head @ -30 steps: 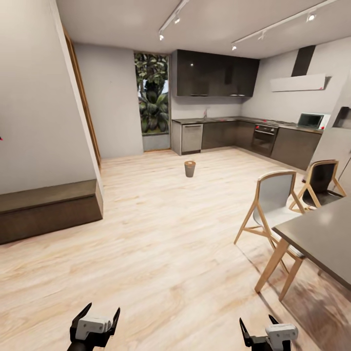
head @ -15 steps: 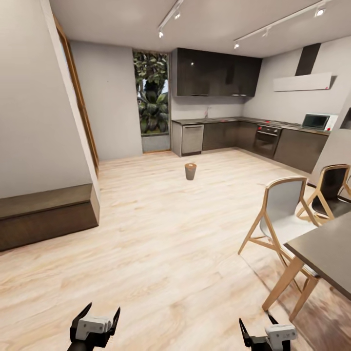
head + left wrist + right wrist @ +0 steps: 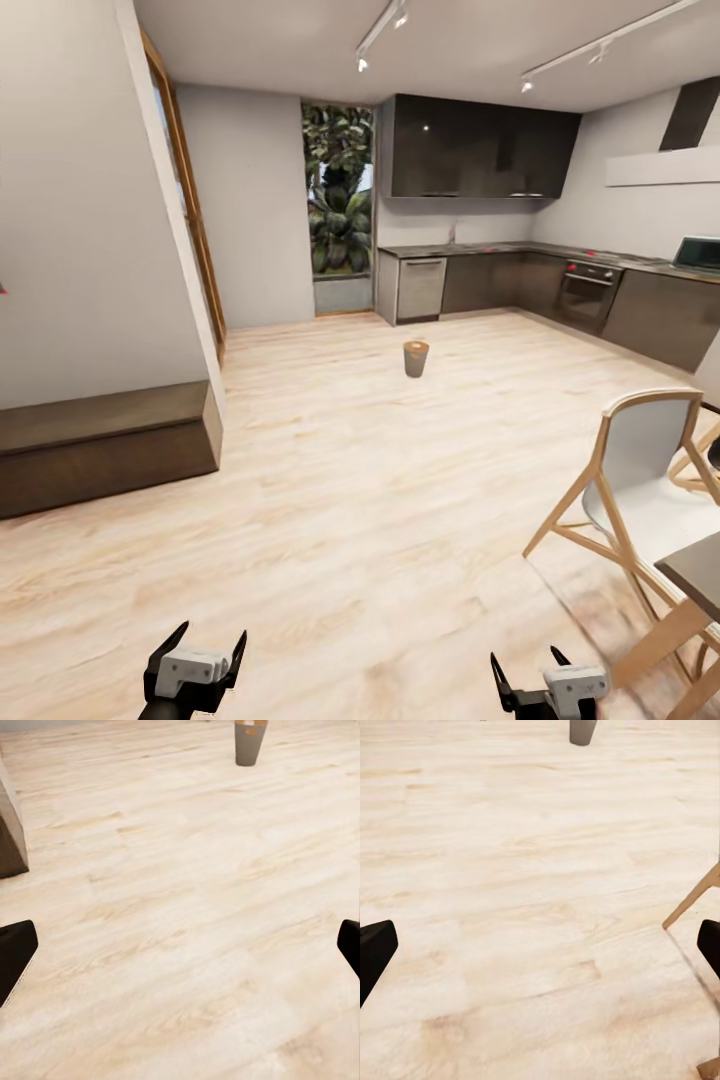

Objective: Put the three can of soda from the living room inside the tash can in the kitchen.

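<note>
Pale kitchen floor (image 3: 380, 520); both hands (image 3: 195, 650) (image 3: 545, 675) wide, empty

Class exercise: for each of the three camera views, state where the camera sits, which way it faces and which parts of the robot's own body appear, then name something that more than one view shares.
Head view: on the robot's head, facing forward and down across the kitchen's pale floor; left gripper and right gripper, both open, show at the bottom edge.
Left wrist view: near that gripper, looking along its dark fingertips over the floor.
Right wrist view: likewise, with a chair leg.
Shared: the trash can, standing on the floor far ahead in all three.
</note>
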